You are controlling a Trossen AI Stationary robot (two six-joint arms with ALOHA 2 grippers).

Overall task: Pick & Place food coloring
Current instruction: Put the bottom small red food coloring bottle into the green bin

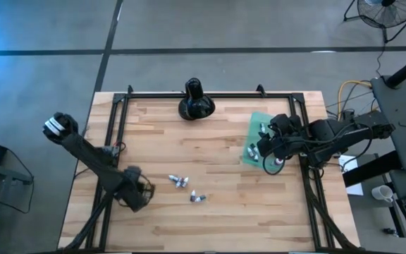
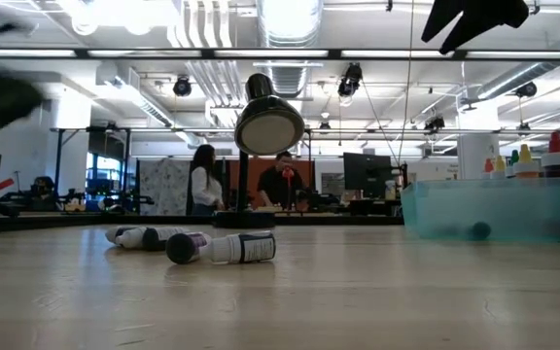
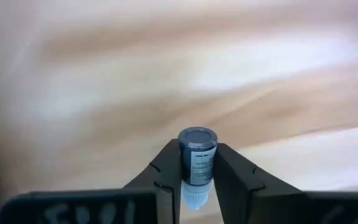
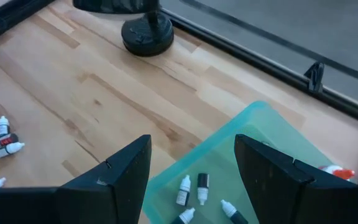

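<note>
Near the front-left part of the wooden desk [image 1: 210, 219], the left hand [image 1: 138, 192] is seen clamped on one small vial [image 3: 197, 163] of food coloring, which is gripped between both fingers [image 3: 166, 174] with its dark base end pointing outward. Just beside that hand, toward the desk's middle, a few more small vials [image 1: 180, 182] are left lying on their sides on the bare wood, with another pair [image 1: 198, 198] close by; from table height they are seen as a low cluster [image 2: 222, 247].

On the right side, a teal tray [image 1: 254, 134] is placed near the desk's edge, and several white-and-dark vials [image 4: 191, 190] are seen lying inside it. Taller dropper bottles [image 2: 528, 160] with coloured caps are visible above its wall in the low view. The right hand [image 4: 191, 171] is held over the tray with its fingers spread wide and nothing between them.

At the far edge, a black lamp-like object [image 1: 195, 100] is stood on the desk.
</note>
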